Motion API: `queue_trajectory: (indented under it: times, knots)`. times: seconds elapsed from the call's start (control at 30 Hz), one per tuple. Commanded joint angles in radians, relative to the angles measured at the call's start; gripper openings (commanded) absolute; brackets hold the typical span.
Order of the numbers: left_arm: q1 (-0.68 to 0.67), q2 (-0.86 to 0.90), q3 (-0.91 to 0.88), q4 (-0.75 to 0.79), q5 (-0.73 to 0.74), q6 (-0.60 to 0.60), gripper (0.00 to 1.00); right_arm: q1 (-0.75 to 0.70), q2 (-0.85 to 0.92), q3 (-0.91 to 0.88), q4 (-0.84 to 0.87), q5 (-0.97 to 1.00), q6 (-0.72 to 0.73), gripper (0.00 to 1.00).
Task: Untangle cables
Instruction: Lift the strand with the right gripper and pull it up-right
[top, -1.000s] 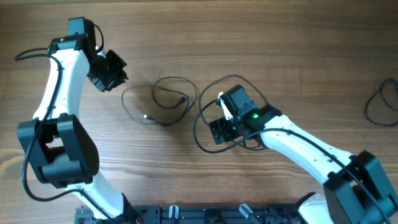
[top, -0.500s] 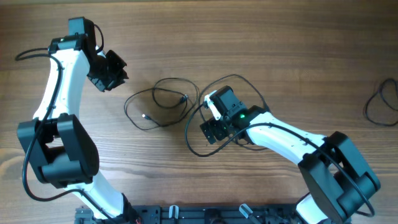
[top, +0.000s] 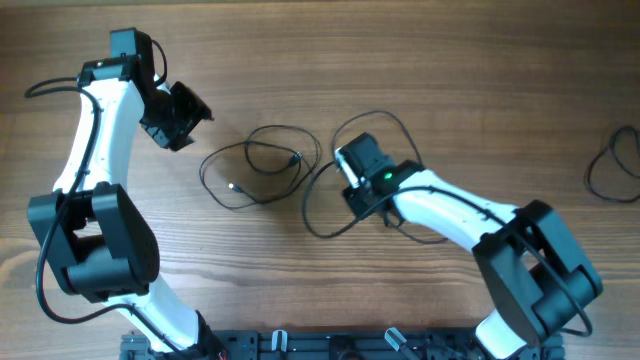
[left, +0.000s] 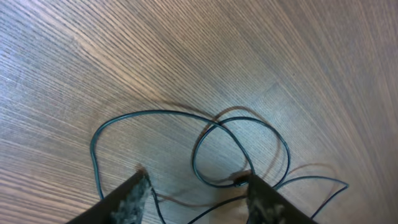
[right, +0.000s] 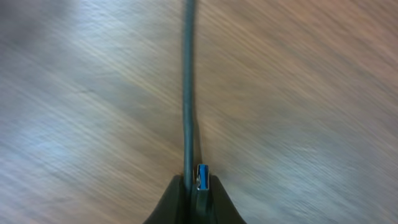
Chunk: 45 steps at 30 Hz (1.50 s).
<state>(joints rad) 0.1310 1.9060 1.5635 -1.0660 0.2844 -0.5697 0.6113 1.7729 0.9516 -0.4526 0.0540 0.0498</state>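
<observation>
The cables (top: 290, 158) are lying in loose crossing loops on the table (top: 450, 60), with one loop apart at the far right. One cord (right: 188, 93) is being pinched beside its blue plug (right: 202, 177) by the right gripper (right: 198, 186). The left gripper (left: 199, 199) is being held spread above the loops. The cords are being judged light, limp and thin, and best taken near a plug.

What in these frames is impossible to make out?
1. Right tool: overhead, its own wrist covers the fingertips.
2. Far-right cable: overhead, cut off by the right edge.
3. Held cable: right wrist view, blurred; it runs off the top edge.
4. Centre loops: overhead, too thin to count the cables crossing; left wrist view, cut off by the bottom edge and the fingers of the left tool.
</observation>
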Motion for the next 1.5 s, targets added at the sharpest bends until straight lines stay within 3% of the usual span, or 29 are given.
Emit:
queue_trajectory:
  times: [0.0,0.1,0.23,0.5,0.7,0.8,0.9,1.0,1.07,1.13,1.17,1.2,1.23,1.47]
  knots:
    - [0.000,0.005,0.006,-0.001,-0.010,0.005,1.00,-0.114,-0.045,0.105,-0.051,0.058,0.025,0.04]
    - [0.000,0.005,0.006,0.000,-0.010,0.006,1.00,-0.258,-0.109,0.218,-0.085,0.058,-0.013,0.04]
    - [0.000,0.005,0.006,0.000,-0.010,0.005,1.00,-0.444,-0.122,0.348,-0.003,0.058,-0.026,0.04]
    - [0.000,0.005,0.006,-0.001,-0.010,0.005,1.00,-0.734,-0.065,0.356,0.520,0.059,0.036,0.04]
    - [0.000,0.005,0.006,0.000,-0.010,0.005,1.00,-0.916,0.130,0.356,0.930,0.057,0.063,0.04]
    - [0.000,0.005,0.006,-0.001,-0.010,0.005,1.00,-0.960,0.265,0.356,1.141,-0.027,-0.178,0.04]
    - [0.000,0.005,0.006,0.000,-0.010,0.005,1.00,-0.968,0.396,0.356,1.189,-0.268,-0.747,0.04]
    - [0.000,0.005,0.006,-0.001,-0.010,0.005,1.00,-0.961,0.459,0.356,1.150,-0.396,-1.138,0.04]
    - [0.000,0.005,0.006,0.000,-0.010,0.005,1.00,-0.961,0.497,0.356,1.147,-0.459,-1.277,0.04]
    - [0.000,0.005,0.006,0.000,-0.010,0.005,1.00,-0.961,0.514,0.356,1.145,-0.443,-1.288,0.04]
    - [0.000,0.005,0.006,0.000,-0.010,0.005,1.00,-0.963,0.518,0.356,1.144,-0.436,-1.287,0.09]
    - [0.000,0.005,0.006,0.000,-0.010,0.005,1.00,-0.964,0.518,0.356,1.143,-0.425,-1.277,0.32]
    - [0.000,0.005,0.006,0.000,-0.010,0.005,1.00,-0.964,0.518,0.356,1.143,-0.410,-1.262,1.00]
    - [0.000,0.005,0.006,0.000,-0.010,0.005,1.00,-0.944,0.422,0.356,1.132,-0.264,-0.922,1.00]
